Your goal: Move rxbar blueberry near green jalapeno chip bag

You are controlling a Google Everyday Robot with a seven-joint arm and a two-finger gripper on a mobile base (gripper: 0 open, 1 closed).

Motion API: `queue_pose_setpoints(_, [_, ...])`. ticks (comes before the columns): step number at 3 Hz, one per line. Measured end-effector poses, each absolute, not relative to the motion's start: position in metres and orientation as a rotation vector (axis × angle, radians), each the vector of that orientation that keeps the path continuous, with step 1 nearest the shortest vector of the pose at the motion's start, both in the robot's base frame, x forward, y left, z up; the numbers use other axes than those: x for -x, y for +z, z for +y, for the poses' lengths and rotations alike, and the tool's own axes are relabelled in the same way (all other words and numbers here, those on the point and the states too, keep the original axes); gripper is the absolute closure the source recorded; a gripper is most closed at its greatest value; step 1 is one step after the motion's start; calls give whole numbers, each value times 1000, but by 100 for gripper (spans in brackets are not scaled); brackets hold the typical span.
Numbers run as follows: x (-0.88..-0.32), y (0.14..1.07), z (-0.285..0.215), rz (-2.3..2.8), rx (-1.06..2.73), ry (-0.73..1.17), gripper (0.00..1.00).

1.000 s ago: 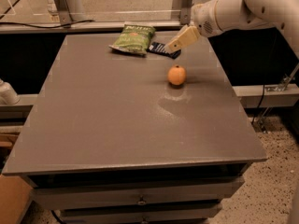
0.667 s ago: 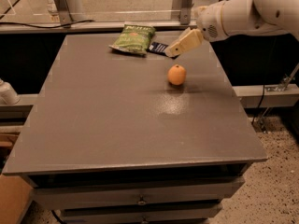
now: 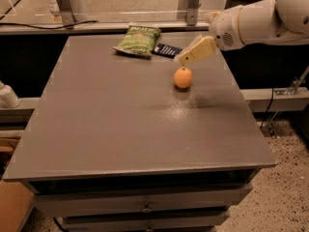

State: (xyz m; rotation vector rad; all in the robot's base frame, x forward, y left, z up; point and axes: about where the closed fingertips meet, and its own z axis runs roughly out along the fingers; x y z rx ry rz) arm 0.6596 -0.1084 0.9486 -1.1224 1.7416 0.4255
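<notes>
My hand (image 3: 183, 58) hangs near the far edge of the table (image 3: 120, 129), grip I can't tell; bar (image 3: 165, 50) lies just beside bag (image 3: 138, 40).

Grey table (image 3: 120, 129): green jalapeno chip bag (image 3: 138, 40), rxbar blueberry (image 3: 166, 50), orange (image 3: 183, 77); gripper (image 3: 182, 59) hovers by bar.

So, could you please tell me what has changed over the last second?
The end effector has drawn back from the rxbar blueberry, toward the orange. The bar, the green jalapeno chip bag beside it and the orange have not moved.
</notes>
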Motion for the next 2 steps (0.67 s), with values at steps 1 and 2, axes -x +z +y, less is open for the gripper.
queue_pose_setpoints(1, [-653,971,-144,1743,1117,334,0])
queue_pose_setpoints(2, [-639,999,-189,1731,1075,255,0])
